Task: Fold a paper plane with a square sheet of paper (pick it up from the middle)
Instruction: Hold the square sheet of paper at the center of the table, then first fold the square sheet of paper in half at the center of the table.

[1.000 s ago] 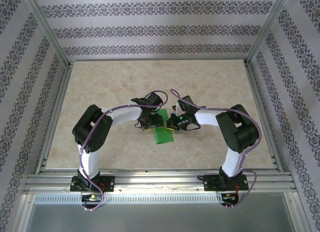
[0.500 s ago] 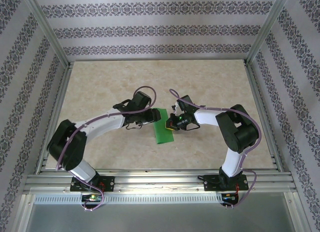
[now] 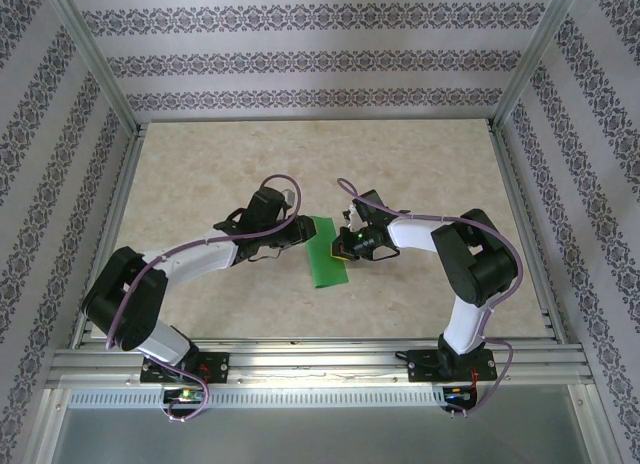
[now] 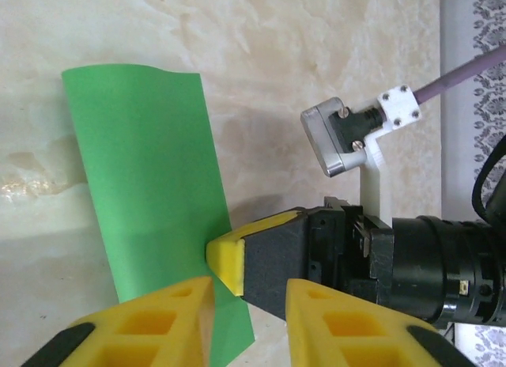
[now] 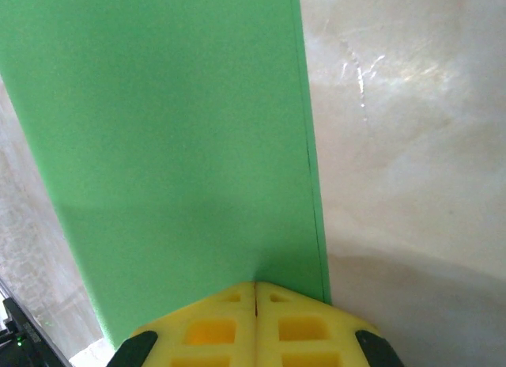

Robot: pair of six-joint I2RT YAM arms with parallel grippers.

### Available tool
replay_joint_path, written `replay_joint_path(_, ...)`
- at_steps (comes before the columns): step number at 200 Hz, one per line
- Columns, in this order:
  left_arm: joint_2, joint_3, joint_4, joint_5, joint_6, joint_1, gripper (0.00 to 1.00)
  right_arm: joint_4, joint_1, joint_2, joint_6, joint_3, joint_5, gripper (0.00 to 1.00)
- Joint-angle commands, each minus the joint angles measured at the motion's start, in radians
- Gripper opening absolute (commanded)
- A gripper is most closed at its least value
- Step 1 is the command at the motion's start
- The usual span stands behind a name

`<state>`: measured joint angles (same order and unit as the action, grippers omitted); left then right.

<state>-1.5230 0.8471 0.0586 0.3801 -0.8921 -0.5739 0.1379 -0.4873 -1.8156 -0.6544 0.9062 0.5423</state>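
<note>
Seen from above, the left arm (image 3: 190, 259) and the right arm (image 3: 470, 254) bend inward from the near edge of the surface (image 3: 200, 164). Their tips meet at the green sheet (image 3: 327, 254). It is a long folded strip lying flat near the middle, its length running away from the bases. The left tool (image 3: 297, 234) sits at the strip's left edge and the right tool (image 3: 340, 246) at its right edge. From this height neither tool's fingers can be read.

The wrist cameras fill that in. The left wrist view shows the left tool released: its yellow fingers (image 4: 95, 331) stand parted, the strip's near corner runs under the gap, and the right tool's yellow tip rests at the sheet's long edge. The right wrist view shows the right tool clenched, fingers pressed together, tip down on the sheet. A thin layered edge runs along the strip's right side. Beyond lies marbled surface, then patterned walls (image 3: 320, 59).
</note>
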Motion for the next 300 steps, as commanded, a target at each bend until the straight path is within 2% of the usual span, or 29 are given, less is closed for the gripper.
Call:
replay_joint_path(1, 0.002, -0.017, 0.122, 0.055, -0.022, 0.009, 0.23, 0.135, -0.006, -0.035, 0.015, -0.029, -0.119, 0.0)
replay_joint_path(39, -0.068, 0.002, 0.188, 0.164, -0.034, 0.011, 0.14, 0.134, -0.007, -0.032, 0.013, -0.033, -0.122, 0.0)
replay_joint_path(73, -0.131, -0.002, 0.207, 0.168, -0.08, 0.011, 0.0, 0.139, -0.007, -0.028, 0.013, -0.035, -0.127, 0.0)
replay_joint_path(150, -0.193, -0.028, 0.152, 0.135, -0.064, 0.012, 0.0, 0.142, -0.007, -0.021, 0.007, -0.041, -0.133, 0.0)
replay_joint_path(242, -0.271, -0.122, 0.189, 0.105, -0.059, 0.012, 0.0, 0.144, -0.007, -0.017, 0.001, -0.046, -0.141, 0.0)
replay_joint_path(274, -0.262, -0.133, 0.129, 0.07, -0.034, 0.012, 0.0, 0.147, -0.007, -0.018, 0.001, -0.048, -0.144, 0.0)
replay_joint_path(300, -0.202, -0.088, 0.09, 0.086, -0.024, 0.012, 0.0, 0.148, -0.007, -0.013, -0.002, -0.05, -0.15, 0.0)
